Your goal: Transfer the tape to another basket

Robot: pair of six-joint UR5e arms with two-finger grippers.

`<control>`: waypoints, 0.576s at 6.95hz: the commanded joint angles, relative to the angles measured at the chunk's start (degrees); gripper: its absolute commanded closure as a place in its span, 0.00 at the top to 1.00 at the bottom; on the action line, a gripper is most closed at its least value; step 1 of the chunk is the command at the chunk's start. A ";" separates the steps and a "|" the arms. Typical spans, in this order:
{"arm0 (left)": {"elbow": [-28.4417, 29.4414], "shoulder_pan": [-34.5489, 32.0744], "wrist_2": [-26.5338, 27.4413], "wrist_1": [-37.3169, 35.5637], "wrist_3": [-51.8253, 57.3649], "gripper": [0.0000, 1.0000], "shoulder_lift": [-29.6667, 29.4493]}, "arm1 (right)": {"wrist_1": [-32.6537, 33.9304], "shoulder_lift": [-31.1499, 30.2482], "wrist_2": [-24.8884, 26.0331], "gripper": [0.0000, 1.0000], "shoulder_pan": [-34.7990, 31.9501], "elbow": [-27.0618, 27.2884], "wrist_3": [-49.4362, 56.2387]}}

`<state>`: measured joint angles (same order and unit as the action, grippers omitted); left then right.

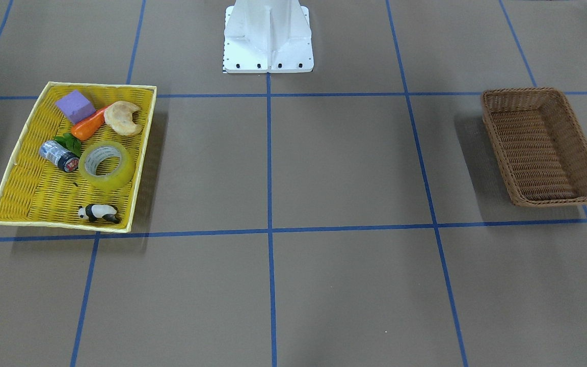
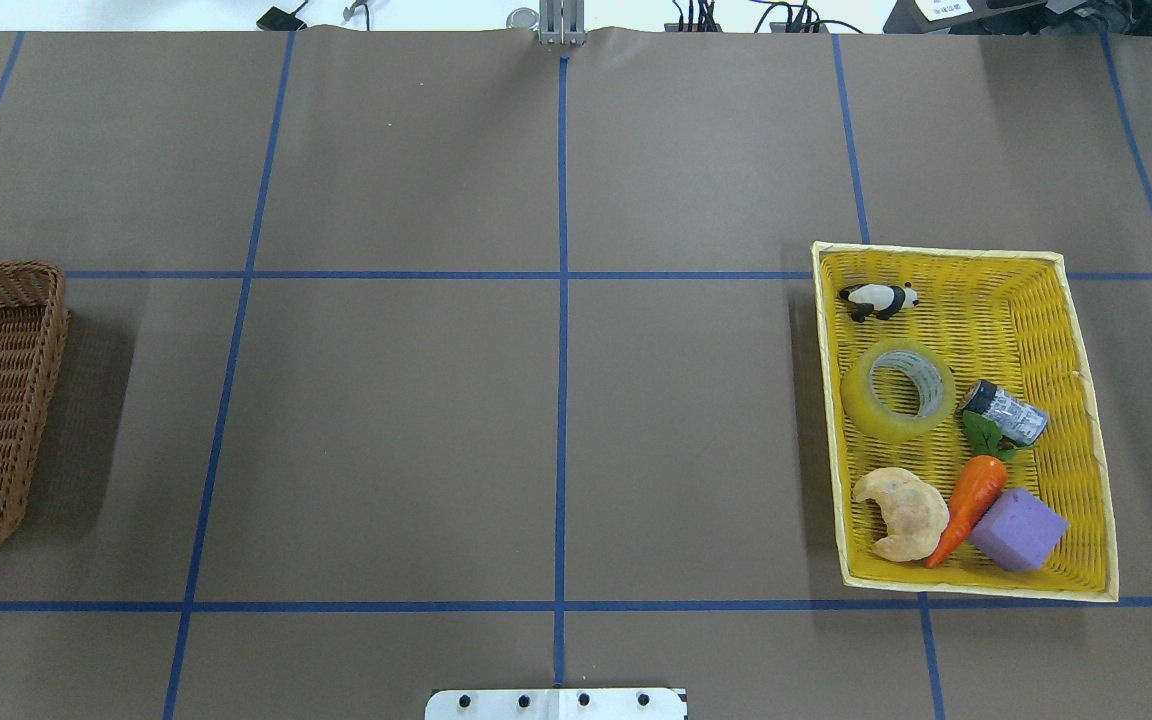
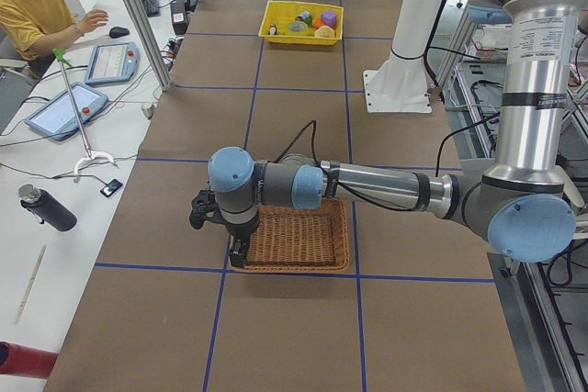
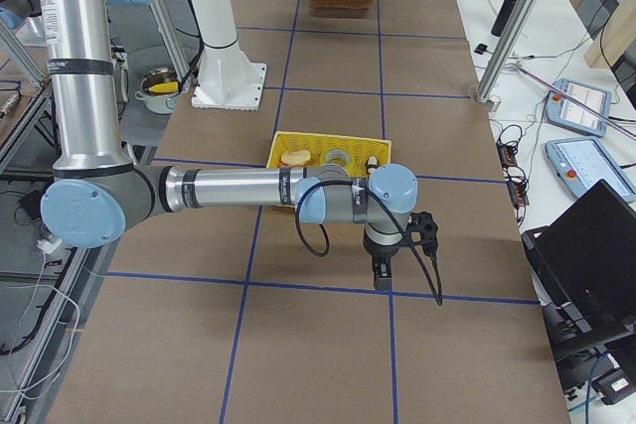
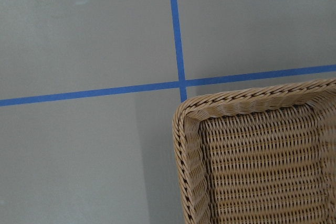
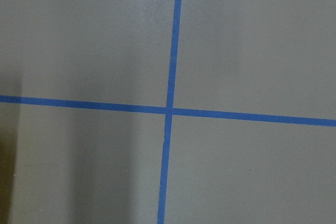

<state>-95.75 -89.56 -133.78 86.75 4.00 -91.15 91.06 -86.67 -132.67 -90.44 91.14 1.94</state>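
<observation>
Across from the robot, the tape (image 1: 107, 165) lies flat in the yellow tray (image 1: 33, 193), hole facing up (its axis vertical), just beside the can (image 1: 59, 156); the basket (image 1: 523, 90) sits well apart. Overhead, bare table (image 2: 396, 440) stretches between tray and basket. Seen from the left end, the left arm (image 3: 377, 185) reaches out high, the left gripper (image 3: 238, 250) pointing down over the basket's corner. Seen from the right end, the right gripper (image 4: 382, 275) hangs over bare table beside the tray. Whether either gripper is open, I cannot tell.
</observation>
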 commanded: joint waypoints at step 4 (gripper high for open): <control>-1.19 0.00 0.01 0.44 -0.04 0.98 0.27 | -0.09 0.01 0.04 1.00 0.17 0.62 0.34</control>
<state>-96.76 -89.56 -133.79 87.14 3.96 -91.00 90.98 -86.66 -132.70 -90.40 91.42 2.25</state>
